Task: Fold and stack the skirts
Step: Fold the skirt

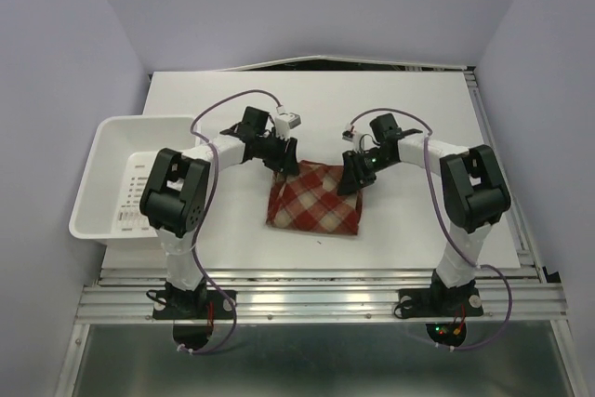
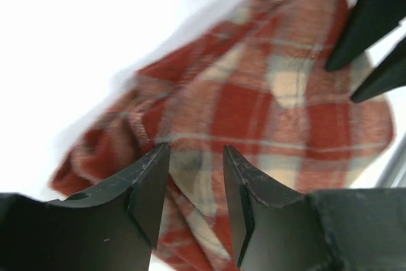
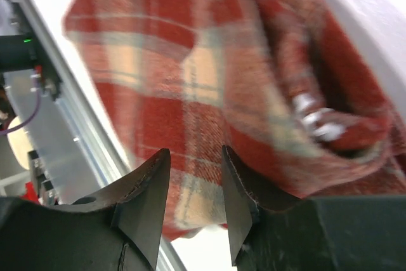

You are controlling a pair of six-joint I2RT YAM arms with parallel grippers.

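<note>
The bench (image 1: 418, 127) is a plain white board set in a corner of pale lilac walls (image 1: 74, 25), with a ribbed aluminium rail (image 1: 316, 299) along its near edge where both arms are bolted. A white perforated basket (image 1: 116, 132) sits at the left edge of the bench.

The skirt (image 1: 314, 200), in red, maroon and cream plaid, lies in a folded bundle near the middle of the bench, between the two arms and well apart from the basket.

The left gripper (image 1: 284, 169) hangs over the bundle's far left corner. From its wrist camera, its fingers (image 2: 149, 182) stand a narrow gap apart with the plaid showing between them; I cannot tell if they touch the cloth. The right gripper (image 1: 351, 181) is at the far right corner, its fingers (image 3: 143, 188) parted by a similar small gap, with cloth just beyond the tips.

A small white tag (image 3: 315, 118) shows in a fold of the skirt, too blurred to read.
</note>
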